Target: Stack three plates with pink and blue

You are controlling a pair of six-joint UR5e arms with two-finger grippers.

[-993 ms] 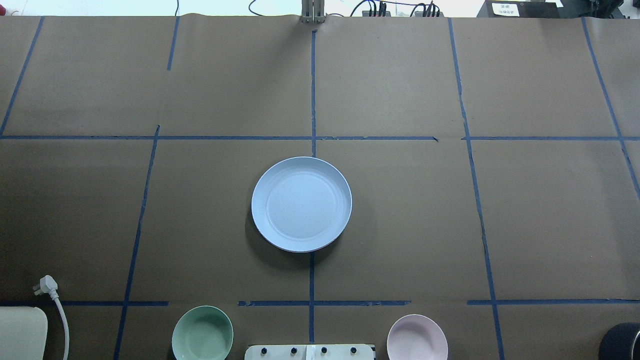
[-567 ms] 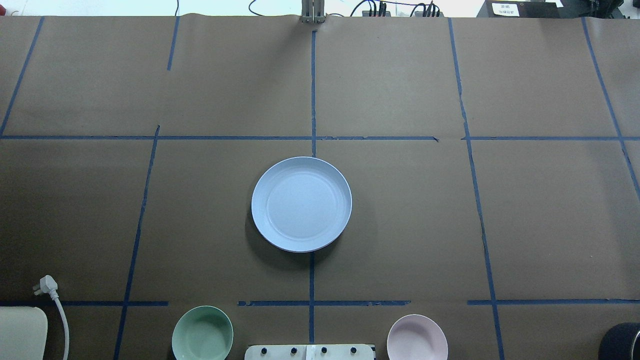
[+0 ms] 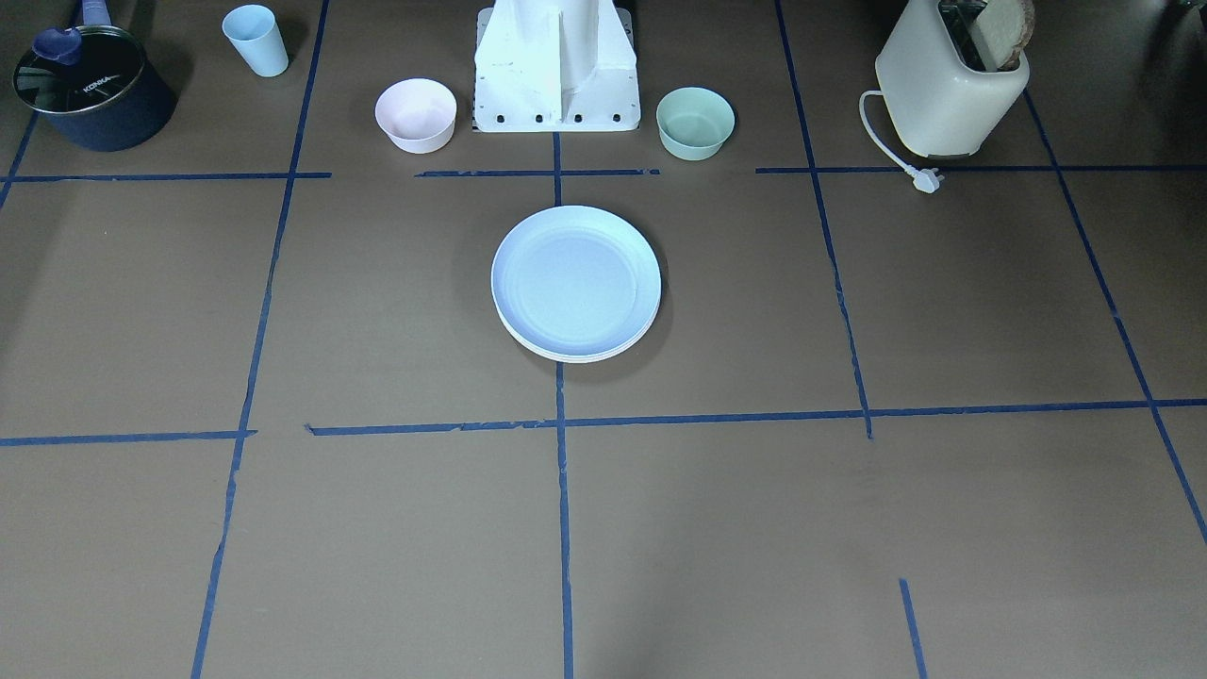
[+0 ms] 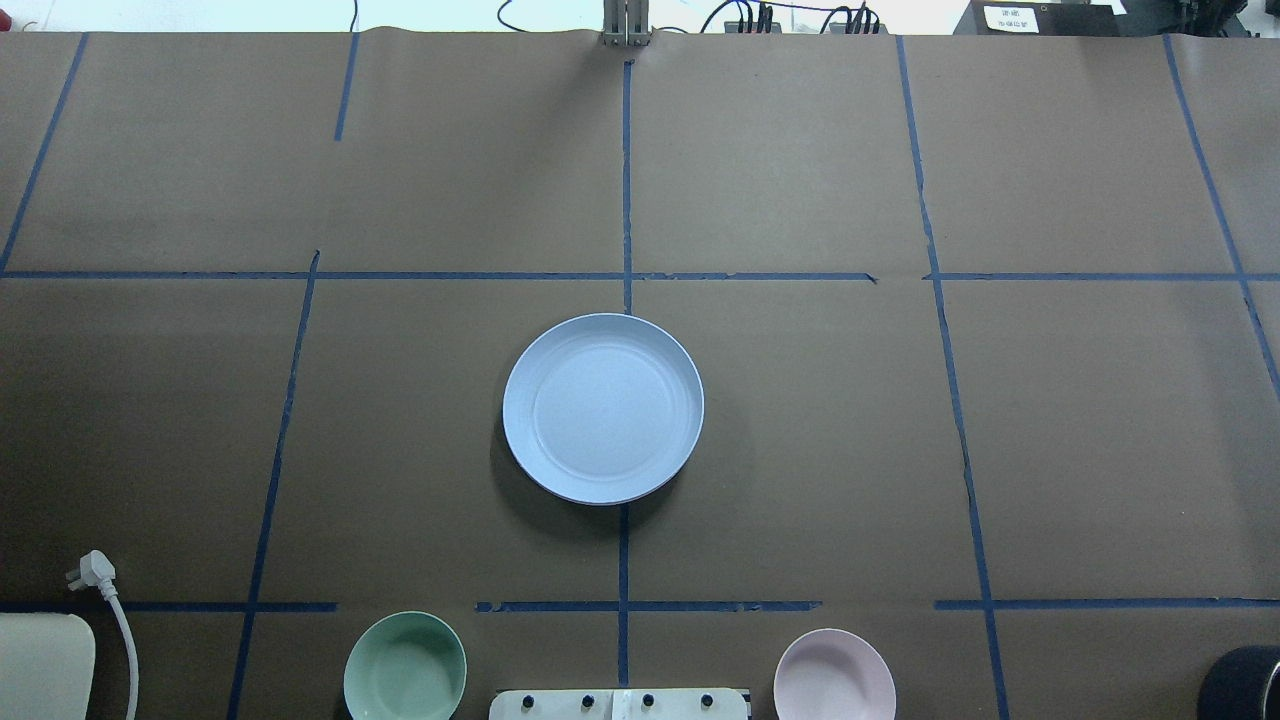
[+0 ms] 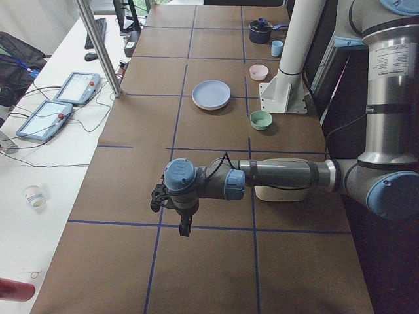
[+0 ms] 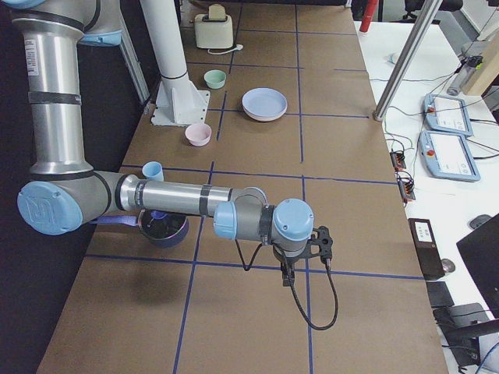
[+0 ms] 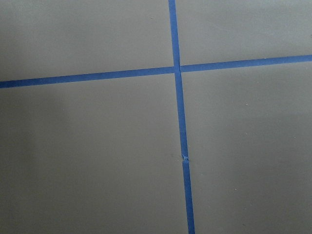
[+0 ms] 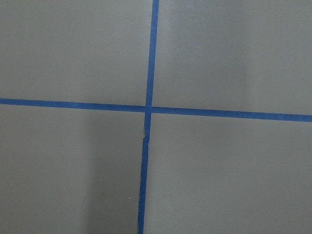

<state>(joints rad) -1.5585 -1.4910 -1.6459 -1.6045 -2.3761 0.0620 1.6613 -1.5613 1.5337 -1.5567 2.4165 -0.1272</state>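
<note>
A pale blue plate (image 4: 603, 408) lies at the table's middle, on top of a stack; it also shows in the front-facing view (image 3: 575, 281). A cream-white rim (image 3: 577, 358) shows under it at the stack's near edge. No pink plate shows; I cannot tell what else the stack holds. My left gripper (image 5: 185, 227) hangs over bare table far from the stack, seen only in the left side view. My right gripper (image 6: 287, 276) hangs likewise at the other end, seen only in the right side view. I cannot tell whether either is open or shut. Both wrist views show only tape lines.
A mint-green bowl (image 4: 405, 667) and a small pink bowl (image 4: 834, 675) flank the robot base (image 3: 556, 66). A cream toaster (image 3: 948, 80) with its loose plug (image 3: 927, 179), a dark pot (image 3: 90, 90) and a blue cup (image 3: 256, 40) stand along the robot's side.
</note>
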